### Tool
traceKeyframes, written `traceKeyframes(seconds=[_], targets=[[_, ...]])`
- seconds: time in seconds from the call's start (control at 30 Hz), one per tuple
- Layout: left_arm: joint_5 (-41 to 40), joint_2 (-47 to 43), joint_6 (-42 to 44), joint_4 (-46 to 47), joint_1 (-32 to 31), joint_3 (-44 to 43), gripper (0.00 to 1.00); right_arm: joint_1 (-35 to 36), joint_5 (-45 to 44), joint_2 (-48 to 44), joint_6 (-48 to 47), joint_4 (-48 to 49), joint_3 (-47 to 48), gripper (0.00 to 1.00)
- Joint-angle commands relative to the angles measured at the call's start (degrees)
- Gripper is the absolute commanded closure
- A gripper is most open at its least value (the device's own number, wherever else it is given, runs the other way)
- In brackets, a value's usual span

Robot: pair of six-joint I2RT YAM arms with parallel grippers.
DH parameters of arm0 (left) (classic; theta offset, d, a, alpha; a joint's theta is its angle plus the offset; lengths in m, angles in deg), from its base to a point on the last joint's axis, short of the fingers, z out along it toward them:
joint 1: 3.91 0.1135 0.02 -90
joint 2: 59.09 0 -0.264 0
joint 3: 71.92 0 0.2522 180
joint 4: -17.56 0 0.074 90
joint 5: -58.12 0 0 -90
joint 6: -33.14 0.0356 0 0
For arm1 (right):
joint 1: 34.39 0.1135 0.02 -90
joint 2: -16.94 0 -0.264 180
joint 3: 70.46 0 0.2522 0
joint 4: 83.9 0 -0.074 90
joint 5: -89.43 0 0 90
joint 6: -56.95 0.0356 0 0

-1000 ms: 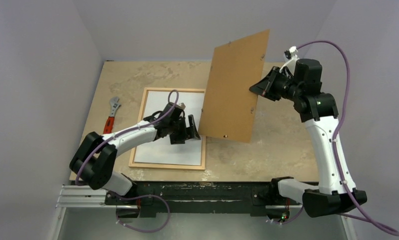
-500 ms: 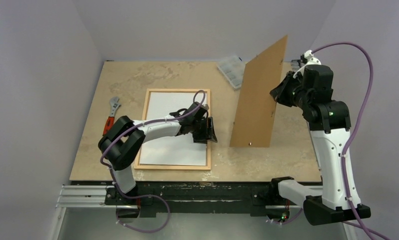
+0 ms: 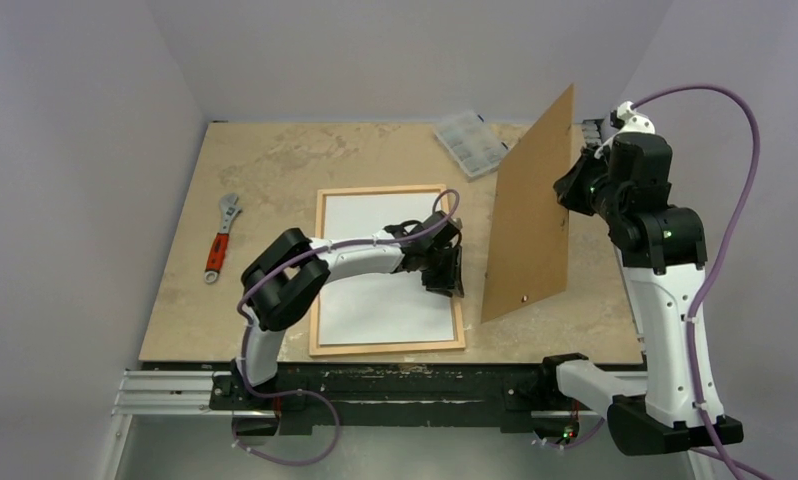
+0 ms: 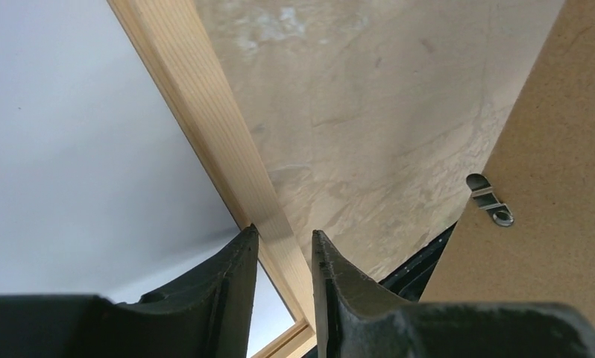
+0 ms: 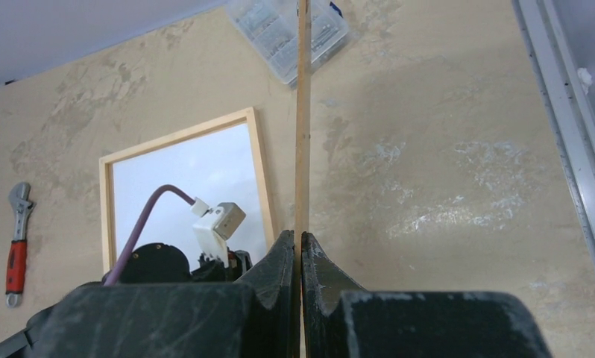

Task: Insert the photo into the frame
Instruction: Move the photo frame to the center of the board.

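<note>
Frame (image 3: 387,347): lies flat on the table (image 3: 305,150), towards the middle and near the front edge, within reach of both arms.
Photo (image 3: 365,310): lies inside the frame with its plain white back up, so it is probably already seated and the print faces down towards the pane.
Left pincer (image 4: 283,253): drawn in to a narrow gap astride the right-hand rail of the frame, one finger over the photo and one over the table. This position suits holding or shifting the frame.
Left pincer contact: cannot tell whether the fingers (image 4: 231,287) already press the rail.
Right pincer (image 5: 302,253): pressed together on the edge of the board (image 3: 530,220).
Board: held upright and to the right of the frame, which leaves the opening free and the board ready to be laid on the photo.
Board clip (image 4: 490,200): a small metal tab shows on the face turned towards the frame.
Wrench (image 3: 220,240): at the left of the table, well apart from the frame.
Parts box (image 3: 470,143): at the far edge, behind the board.
Hidden, print: the picture side and the pane do not show.
Hidden, board: the right wrist view shows it edge-on only, and its top is cut off.
Hidden, board foot: cannot tell whether the lower corner touches the table.
Hidden, left fingers: the wrist covers them in the overhead view.
</note>
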Motion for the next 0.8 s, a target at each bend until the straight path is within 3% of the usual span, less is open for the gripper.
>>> traceKeyframes(seconds=[0.0,0.1,0.3,0.37,0.47,0.53,0.63,0.77], targets=[[2.43,2.78,-0.2,-0.29,-2.79,-5.84,0.71,0.0,-3.27,-2.14,-1.08,2.99,4.16,1.0],[3.39,5.09,-0.06,-0.55,-4.89,-9.09,0.76,0.02,-3.61,-2.06,-1.29,2.57,4.92,1.0],[4.27,6.6,-0.32,-0.83,-6.49,-10.45,0.76,0.05,-3.79,-2.21,-1.37,2.37,5.16,1.0],[3.76,4.92,-0.18,-0.21,-6.15,-9.36,0.71,-0.01,-3.63,-2.19,-1.4,2.28,5.17,1.0],[4.22,0.9,-0.15,1.96,-4.76,-7.0,0.48,0.05,-3.11,-2.31,-1.47,2.39,5.28,1.0],[4.49,-2.84,-0.22,4.25,-3.32,-4.5,0.38,0.05,-2.55,-2.22,-1.45,2.45,5.44,1.0],[4.5,-9.15,-0.01,7.44,-0.72,0.67,0.31,0.05,-1.13,-2.11,-1.47,2.82,5.46,1.0],[4.82,-18.0,-0.41,11.22,4.66,11.13,0.3,0.04,2.28,-2.29,-1.32,4.4,3.97,1.0]])
